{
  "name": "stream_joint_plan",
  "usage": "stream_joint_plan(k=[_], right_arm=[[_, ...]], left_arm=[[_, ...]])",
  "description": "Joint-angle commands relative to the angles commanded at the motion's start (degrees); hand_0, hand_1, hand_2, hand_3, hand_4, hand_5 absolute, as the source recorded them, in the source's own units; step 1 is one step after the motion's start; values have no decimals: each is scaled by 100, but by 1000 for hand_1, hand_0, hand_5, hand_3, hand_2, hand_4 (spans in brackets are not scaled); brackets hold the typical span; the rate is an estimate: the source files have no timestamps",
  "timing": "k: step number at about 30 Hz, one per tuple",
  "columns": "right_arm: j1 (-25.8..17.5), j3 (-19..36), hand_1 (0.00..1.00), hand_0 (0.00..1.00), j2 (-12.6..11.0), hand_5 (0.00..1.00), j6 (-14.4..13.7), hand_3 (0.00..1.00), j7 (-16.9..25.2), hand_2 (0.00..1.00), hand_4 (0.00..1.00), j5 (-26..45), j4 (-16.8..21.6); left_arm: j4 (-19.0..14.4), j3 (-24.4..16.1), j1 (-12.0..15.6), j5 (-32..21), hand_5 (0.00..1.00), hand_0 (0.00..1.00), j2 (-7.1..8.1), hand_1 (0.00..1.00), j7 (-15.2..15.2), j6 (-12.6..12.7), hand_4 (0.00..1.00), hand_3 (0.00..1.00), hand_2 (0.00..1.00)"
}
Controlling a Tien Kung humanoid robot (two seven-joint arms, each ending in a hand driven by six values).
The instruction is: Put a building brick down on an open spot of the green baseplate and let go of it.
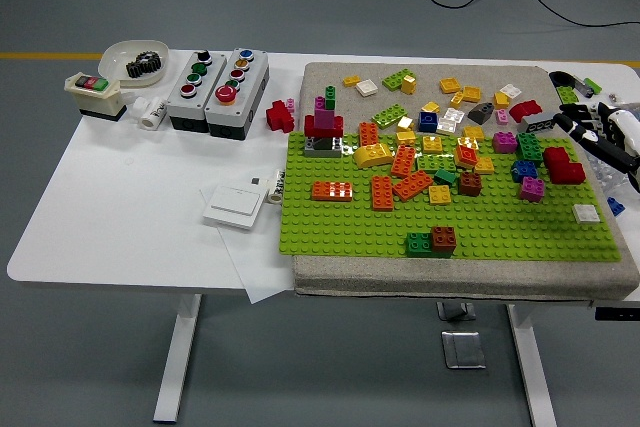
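The green baseplate point(440, 222) is a bright lime, studded sheet lying on a grey mat point(330, 82) on the right half of the white table point(130, 207). Its upper half is crowded with bricks; the lower half is mostly bare studs. Near its 6 o'clock edge a dark green brick point(419, 243) and a brown brick point(444, 239) stand touching. Toward 9 o'clock lies an orange brick point(331, 190); at the 3 o'clock edge a small white tile point(586, 212) lies alone. A large red brick point(563, 164) sits at about 2 o'clock on the plate.

Just beyond that red brick, at the picture's right edge, the right robot hand point(592, 132) reaches in with fingers stretched out and loosely spread, holding nothing that can be seen.

More loose bricks lie on the mat above the plate. At 10 o'clock on the table stand two grey button boxes point(218, 77), a white bowl point(135, 55) and a switch point(93, 93).
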Motion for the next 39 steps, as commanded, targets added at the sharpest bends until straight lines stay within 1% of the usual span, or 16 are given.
stream_joint_plan(k=[3,4,7,10,15,21,22,30,36,39], right_arm=[[-8,0,735,795,5,755,106,755,-97,763,993,302,14],[-12,-3,746,798,4,775,179,772,-180,777,998,516,25],[-28,28,746,798,4,775,424,772,-517,777,998,1146,61],[-43,33,752,804,-5,788,503,783,-638,784,998,1479,91],[-63,22,752,804,-8,788,518,783,-757,784,998,1692,128],[-67,51,754,805,-13,796,550,789,-972,785,998,2333,150],[-67,70,753,799,-18,810,553,791,-998,787,998,2434,151],[-59,100,739,792,-25,814,471,798,-1046,783,998,2755,147],[-55,120,734,780,-23,814,499,801,-1168,782,998,3263,151],[-61,136,734,780,-34,814,487,801,-1173,782,998,3309,155]], left_arm=[[0,-4,-12,5,729,734,-2,744,3,-2,773,651,777],[0,-5,-15,5,729,735,-3,747,4,-2,773,651,779],[1,-6,-21,15,729,735,-2,747,8,-2,773,651,779],[0,-6,-26,18,730,734,-1,748,8,-2,773,650,780],[-1,-6,-32,30,730,734,1,748,9,-6,773,650,780],[-2,-20,-45,59,729,735,6,748,18,-10,772,649,779],[-3,-22,-48,62,726,734,7,748,19,-11,770,649,778],[-4,-1,-74,18,726,735,5,747,1,-7,770,649,778],[0,18,-89,-15,726,734,-1,747,-16,-3,770,648,778],[2,22,-91,-23,726,734,0,747,-21,-3,770,648,778]])
